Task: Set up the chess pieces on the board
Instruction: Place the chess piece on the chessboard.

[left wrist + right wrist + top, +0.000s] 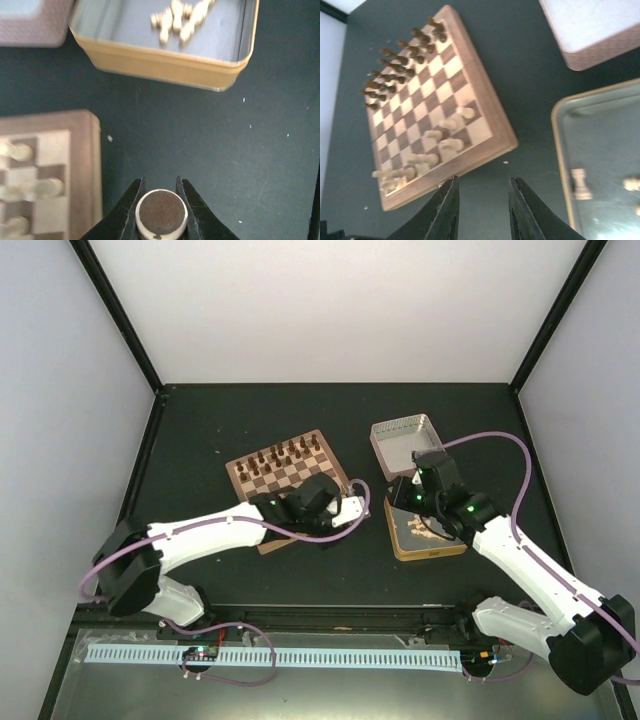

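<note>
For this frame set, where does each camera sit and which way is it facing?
Top external: above and behind the bases, looking down at the table; left arm and right arm whole, board, gold tin, lid.
Left wrist: low over the table, facing the gold tin; left hand shut on a pale piece, base toward the lens.
Right wrist: tilted down toward the board; right hand open, empty.
Shared: both wrist views show the board, gold tin and lid.

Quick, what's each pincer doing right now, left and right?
Left pincer: closed on a pale chess piece, its round base facing the camera.
Right pincer: open, nothing between its fingers.
</note>
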`<action>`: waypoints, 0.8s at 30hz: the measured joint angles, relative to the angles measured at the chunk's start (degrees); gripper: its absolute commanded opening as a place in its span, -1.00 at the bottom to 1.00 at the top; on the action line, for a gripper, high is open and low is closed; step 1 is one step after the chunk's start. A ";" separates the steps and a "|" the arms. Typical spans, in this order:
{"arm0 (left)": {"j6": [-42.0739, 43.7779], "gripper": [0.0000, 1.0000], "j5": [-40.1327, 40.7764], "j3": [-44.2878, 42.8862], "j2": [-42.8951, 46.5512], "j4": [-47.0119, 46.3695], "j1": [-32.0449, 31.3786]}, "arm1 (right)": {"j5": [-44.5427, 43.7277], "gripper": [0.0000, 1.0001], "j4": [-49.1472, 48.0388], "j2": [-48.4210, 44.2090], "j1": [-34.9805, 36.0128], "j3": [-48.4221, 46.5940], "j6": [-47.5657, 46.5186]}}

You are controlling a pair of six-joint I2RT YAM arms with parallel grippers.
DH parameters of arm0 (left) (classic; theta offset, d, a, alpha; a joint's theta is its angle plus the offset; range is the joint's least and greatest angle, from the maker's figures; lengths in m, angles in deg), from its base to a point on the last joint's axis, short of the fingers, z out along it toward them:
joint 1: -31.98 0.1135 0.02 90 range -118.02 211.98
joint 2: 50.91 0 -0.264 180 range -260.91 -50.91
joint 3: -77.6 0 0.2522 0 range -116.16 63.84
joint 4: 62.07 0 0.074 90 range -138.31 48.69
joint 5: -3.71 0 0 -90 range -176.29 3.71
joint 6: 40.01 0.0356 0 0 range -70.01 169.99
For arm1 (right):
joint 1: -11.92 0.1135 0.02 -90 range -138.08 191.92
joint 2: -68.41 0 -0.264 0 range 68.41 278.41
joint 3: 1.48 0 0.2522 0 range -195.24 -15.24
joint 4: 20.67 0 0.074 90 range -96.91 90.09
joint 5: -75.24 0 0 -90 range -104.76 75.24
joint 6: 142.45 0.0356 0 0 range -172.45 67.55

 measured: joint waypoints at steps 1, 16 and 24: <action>-1.29 -0.70 0.70 -0.37 -1.75 0.90 -0.81 | -0.79 -0.41 0.48 -0.31 -0.28 0.59 0.13; -9.79 -0.62 11.21 -7.58 -11.02 11.41 -0.87 | -4.28 -0.40 1.73 -1.75 -1.62 2.64 1.53; -14.14 -0.59 12.35 -10.75 -8.76 14.91 11.37 | -3.67 -0.41 -0.02 -1.66 -1.62 3.23 2.03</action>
